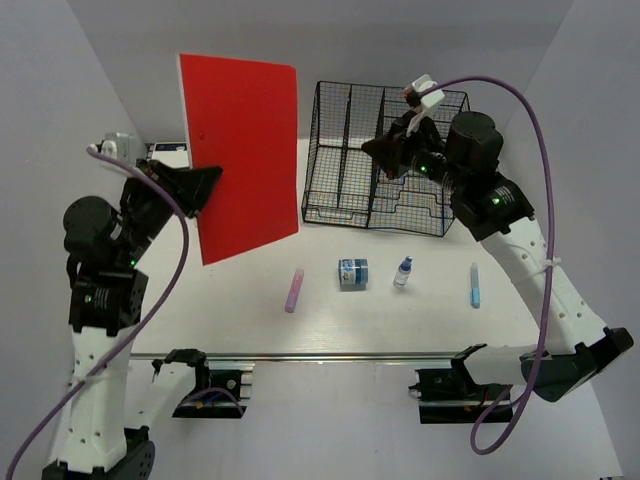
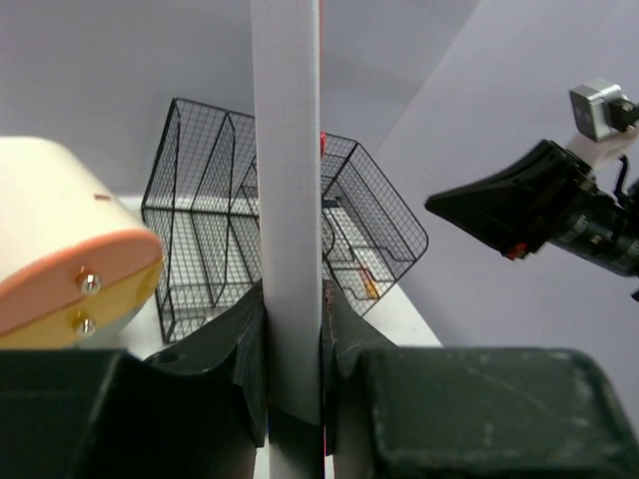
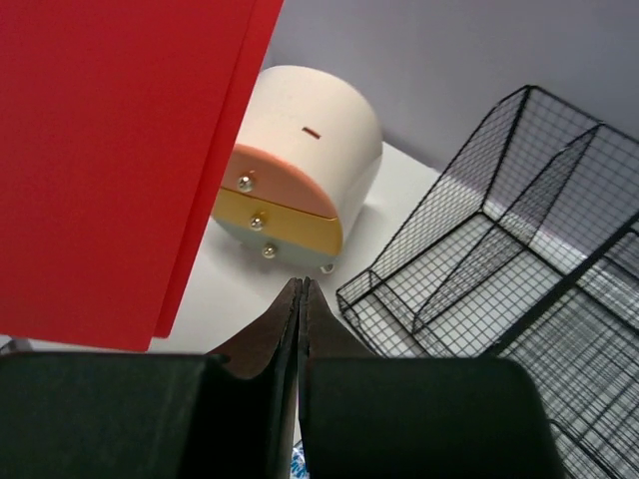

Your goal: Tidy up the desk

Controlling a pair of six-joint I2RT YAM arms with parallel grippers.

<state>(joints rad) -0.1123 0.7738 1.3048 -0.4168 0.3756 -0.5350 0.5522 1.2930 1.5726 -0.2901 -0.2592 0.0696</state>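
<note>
Upright red folder [image 1: 245,150] clamped in left jaws over left side of surface [image 1: 250,320], which lies beneath everything. Empty right jaws pressed together above wire basket [image 1: 340,150], back right. Likely step: filing folder in basket. Keep it vertical, align edge with a divider slot, lower slowly.

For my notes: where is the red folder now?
Top view: the red folder is held upright in the left end effector, just left of the black wire basket.
</note>
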